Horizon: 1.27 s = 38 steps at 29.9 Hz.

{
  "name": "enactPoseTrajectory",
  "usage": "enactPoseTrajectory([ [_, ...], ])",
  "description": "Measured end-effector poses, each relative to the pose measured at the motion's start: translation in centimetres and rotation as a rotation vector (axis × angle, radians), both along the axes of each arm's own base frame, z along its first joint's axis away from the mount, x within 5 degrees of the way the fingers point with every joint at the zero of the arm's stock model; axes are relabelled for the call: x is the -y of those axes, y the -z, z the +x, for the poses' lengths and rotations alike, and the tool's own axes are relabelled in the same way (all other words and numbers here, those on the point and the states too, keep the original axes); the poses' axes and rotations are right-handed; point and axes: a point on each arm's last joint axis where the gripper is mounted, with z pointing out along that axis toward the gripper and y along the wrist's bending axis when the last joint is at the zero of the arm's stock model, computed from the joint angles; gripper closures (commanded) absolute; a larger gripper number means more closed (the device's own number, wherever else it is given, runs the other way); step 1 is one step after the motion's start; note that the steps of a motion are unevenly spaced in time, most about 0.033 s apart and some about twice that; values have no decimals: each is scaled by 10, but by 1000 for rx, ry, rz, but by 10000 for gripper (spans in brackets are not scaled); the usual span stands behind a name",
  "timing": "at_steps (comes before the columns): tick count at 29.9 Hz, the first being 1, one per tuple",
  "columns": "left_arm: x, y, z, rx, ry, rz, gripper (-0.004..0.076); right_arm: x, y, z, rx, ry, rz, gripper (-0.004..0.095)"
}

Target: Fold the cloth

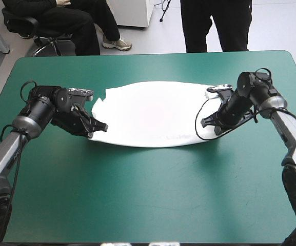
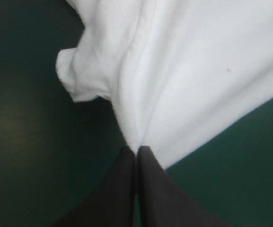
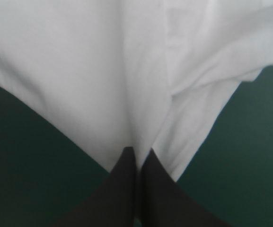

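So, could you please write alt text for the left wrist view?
The left tool is shut on a pinched edge of the white T-shirt, which fans out ahead of it in soft folds over the teal-green cover.

Coming from left: left arm (image 1: 6, 151), elbow bent, forearm angled inward. Its left wrist (image 1: 55, 100) raised, pitched down. At tip, left gripper (image 1: 99, 126) low, fingers (image 2: 119, 189) pressed into one pointed arch, T-shirt (image 1: 153, 115) edge pinched at tips. Coming from right: right arm (image 1: 291, 136), reaching inward and forward. Its right wrist (image 1: 250, 87) raised, pitched down. Below it, right gripper (image 1: 206, 123) low, all but closed, T-shirt nipped between tips. Grippers well apart, pointing toward each other.
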Motion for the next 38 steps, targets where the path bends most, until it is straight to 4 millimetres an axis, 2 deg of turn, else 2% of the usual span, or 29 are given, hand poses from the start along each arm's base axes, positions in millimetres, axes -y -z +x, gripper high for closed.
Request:
enactPoseTrajectory([
  [6,-5,22,-27,-67,-7,0,741,6,13,-39,-72,-3,-13,925],
  [14,-1,37,-62,-121,37,-1,741,15,33,-87,-169,-19,-29,925],
  [18,4,46,-74,-163,66,8,741,17,39,-99,-190,-30,-33,925],
  [24,4,51,-80,-197,71,6,733,18,39,-103,-185,-40,-39,909],
  [27,4,51,-79,-195,69,4,657,19,39,-103,-181,-45,-49,826],
  [30,4,51,-79,-190,71,10,492,19,39,-103,-181,-47,-55,704],
  [33,3,51,-79,-191,73,17,331,19,36,-101,-168,-48,-57,541],
  [36,3,49,-80,-209,78,23,244,19,28,-96,-135,-49,-55,380],
  [38,3,44,-80,-217,85,30,243,18,19,-93,-102,-48,-50,338],
])
